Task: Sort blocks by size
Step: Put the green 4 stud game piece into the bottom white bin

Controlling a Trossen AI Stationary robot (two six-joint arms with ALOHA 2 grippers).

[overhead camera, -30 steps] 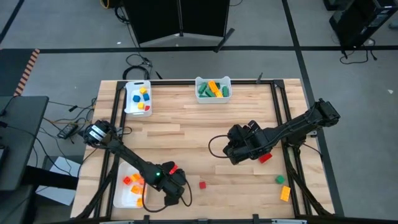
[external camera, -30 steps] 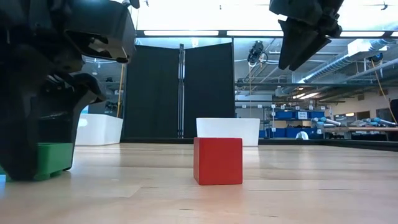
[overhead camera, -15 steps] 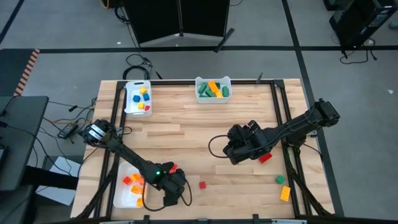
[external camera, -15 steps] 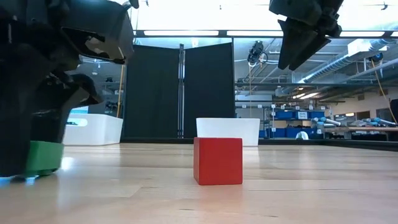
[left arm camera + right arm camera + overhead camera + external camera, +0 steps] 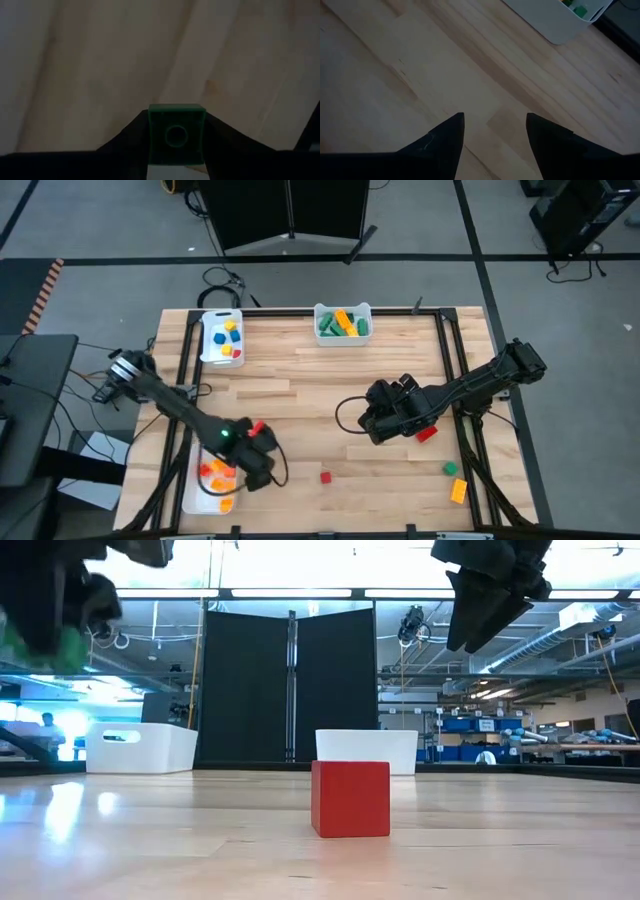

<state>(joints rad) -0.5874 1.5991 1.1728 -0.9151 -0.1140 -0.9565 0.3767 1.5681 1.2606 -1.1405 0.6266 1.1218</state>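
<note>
My left gripper (image 5: 252, 476) is shut on a small green block (image 5: 176, 135), above the table near its near-left part, beside the near-left white tray (image 5: 195, 498). In the low view the gripper (image 5: 45, 600) and the block (image 5: 12, 638) show high up, blurred. My right gripper (image 5: 378, 426) hangs open and empty above the table's middle right; it also shows in its own wrist view (image 5: 495, 120). A small red block (image 5: 325, 477) rests flat on the table near the front, and also shows in the low view (image 5: 350, 798). My left gripper pinches the green block by two opposite sides (image 5: 151, 135) between its two fingers (image 5: 127, 142). The fingers point down at the table. The block is lifted clear of the wood, and its face with a round mark is turned toward the wrist camera.
The near-left tray holds red and orange blocks (image 5: 215, 472). A far-left tray (image 5: 222, 337) holds blue, yellow and red blocks; a far-middle tray (image 5: 342, 323) holds green and orange ones. A red block (image 5: 428, 434), a green one (image 5: 450, 469) and an orange one (image 5: 458, 491) lie at the near right.
My left gripper has risen from the table with the green block and gone toward the table's left edge, toward the near-left tray. The block, which stood on the wood a second ago, is now lifted clear.
</note>
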